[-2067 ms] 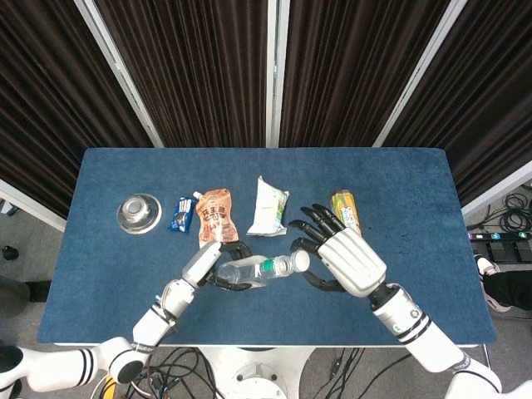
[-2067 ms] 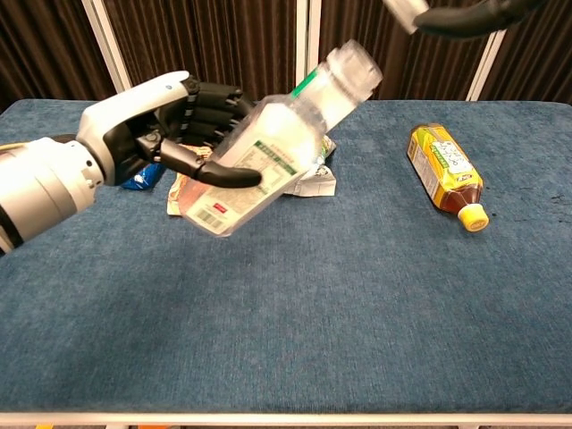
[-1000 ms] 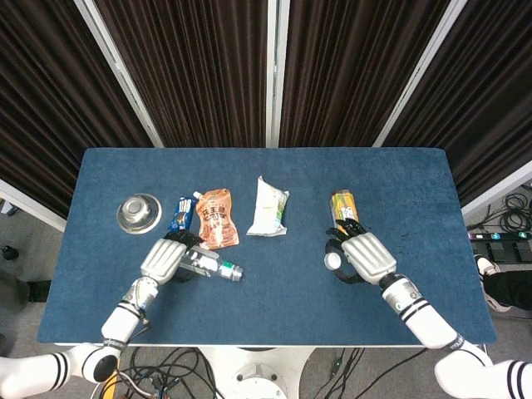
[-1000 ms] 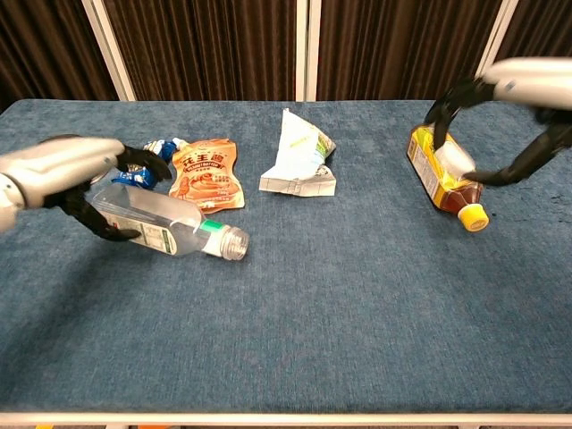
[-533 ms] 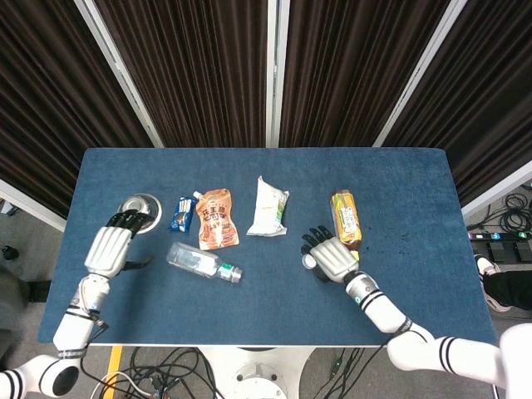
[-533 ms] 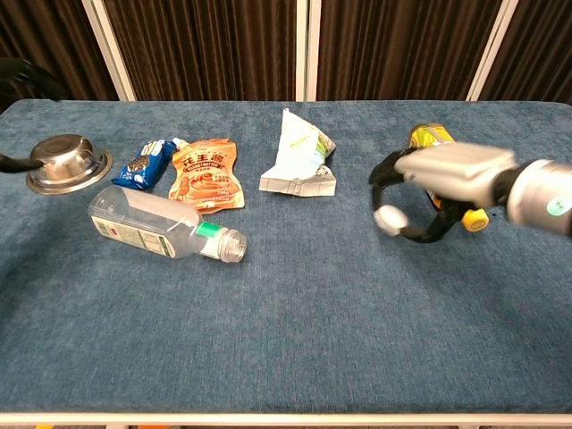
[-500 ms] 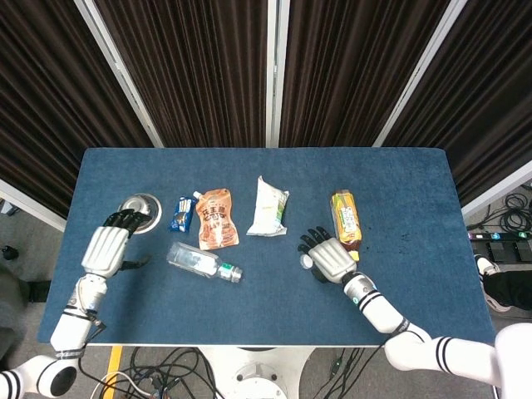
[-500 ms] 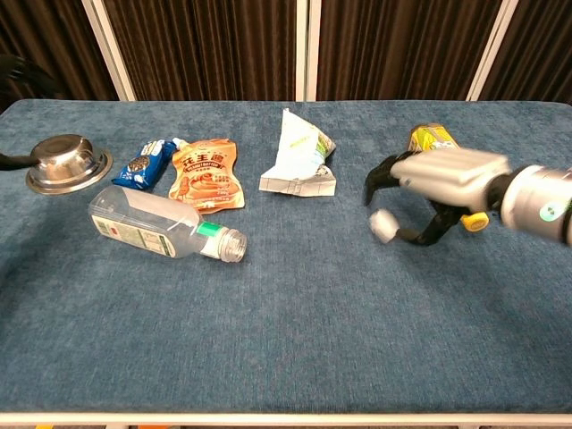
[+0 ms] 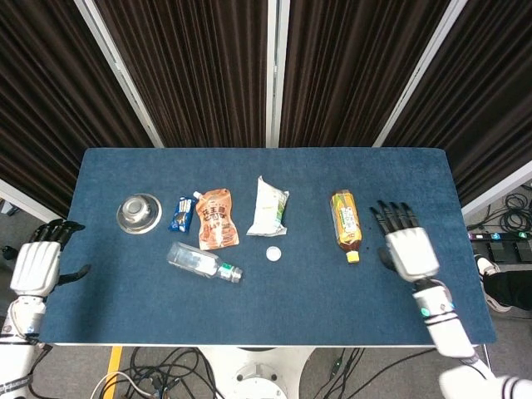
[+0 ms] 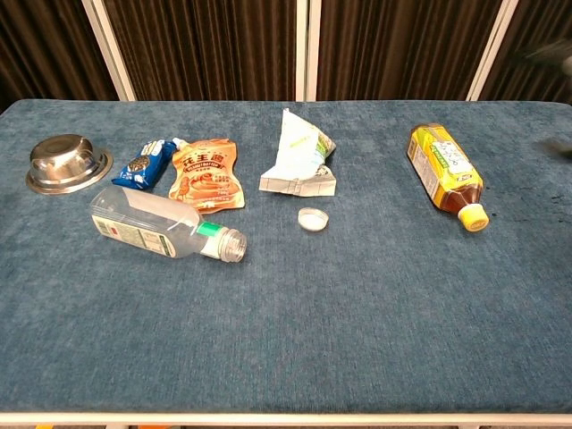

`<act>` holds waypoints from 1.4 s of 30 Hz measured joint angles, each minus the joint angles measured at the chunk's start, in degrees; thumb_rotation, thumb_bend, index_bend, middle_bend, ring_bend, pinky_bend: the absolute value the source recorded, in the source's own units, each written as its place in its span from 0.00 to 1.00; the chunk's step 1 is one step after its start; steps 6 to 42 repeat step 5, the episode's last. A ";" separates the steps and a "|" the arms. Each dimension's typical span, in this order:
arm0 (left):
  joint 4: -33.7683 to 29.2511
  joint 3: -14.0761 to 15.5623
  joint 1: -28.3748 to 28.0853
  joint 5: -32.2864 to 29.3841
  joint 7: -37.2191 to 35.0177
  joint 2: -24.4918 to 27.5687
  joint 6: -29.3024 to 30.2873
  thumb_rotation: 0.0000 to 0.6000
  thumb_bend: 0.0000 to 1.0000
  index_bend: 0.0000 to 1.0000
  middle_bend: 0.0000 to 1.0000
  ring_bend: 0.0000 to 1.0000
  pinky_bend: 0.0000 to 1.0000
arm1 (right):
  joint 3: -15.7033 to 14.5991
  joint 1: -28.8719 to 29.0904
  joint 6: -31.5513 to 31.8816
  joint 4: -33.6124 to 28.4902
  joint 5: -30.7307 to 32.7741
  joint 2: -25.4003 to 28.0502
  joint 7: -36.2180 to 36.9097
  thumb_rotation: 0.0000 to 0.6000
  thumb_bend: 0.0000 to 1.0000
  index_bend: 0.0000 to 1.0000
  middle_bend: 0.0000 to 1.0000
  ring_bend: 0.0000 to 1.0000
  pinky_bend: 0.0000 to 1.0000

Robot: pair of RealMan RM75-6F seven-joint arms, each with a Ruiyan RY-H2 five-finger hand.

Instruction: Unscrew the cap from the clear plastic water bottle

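Observation:
The clear plastic water bottle point(image 9: 200, 263) point(image 10: 164, 223) lies on its side on the blue table, its open neck pointing right with no cap on it. Its white cap point(image 9: 273, 253) point(image 10: 312, 218) lies apart from it, to the right, just in front of the white-green pouch. My left hand point(image 9: 37, 264) hovers off the table's left edge, fingers spread and holding nothing. Past the yellow tea bottle, my right hand point(image 9: 406, 248) is over the table's right part, also spread and holding nothing. The chest view shows neither hand clearly.
A steel bowl point(image 9: 138, 212) point(image 10: 65, 162) sits at the left. A blue snack pack point(image 9: 182, 214), an orange pouch point(image 9: 215, 218) and a white-green pouch point(image 9: 269, 207) lie in a row behind the bottle. A yellow tea bottle point(image 9: 345, 219) point(image 10: 444, 167) lies at the right.
My right hand has let go of the cap, which now lies on the table, and has drawn back to the right. My left hand has moved further left, off the table.

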 measured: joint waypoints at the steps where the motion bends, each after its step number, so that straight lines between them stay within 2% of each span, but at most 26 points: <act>1: -0.24 0.20 0.75 0.22 0.01 0.44 0.92 1.00 0.15 0.26 0.21 0.12 0.17 | -0.38 -2.05 2.68 -0.59 -0.68 1.38 1.23 1.00 0.30 0.00 0.00 0.00 0.00; 5: -2.70 0.86 3.85 1.28 0.84 2.30 4.98 1.00 0.15 0.26 0.21 0.12 0.16 | -2.34 -11.11 12.45 -2.20 -3.34 6.14 7.17 1.00 0.30 0.00 0.00 0.00 0.00; 42: -2.70 0.86 3.85 1.28 0.84 2.30 4.98 1.00 0.15 0.26 0.21 0.12 0.16 | -2.34 -11.11 12.45 -2.20 -3.34 6.14 7.17 1.00 0.30 0.00 0.00 0.00 0.00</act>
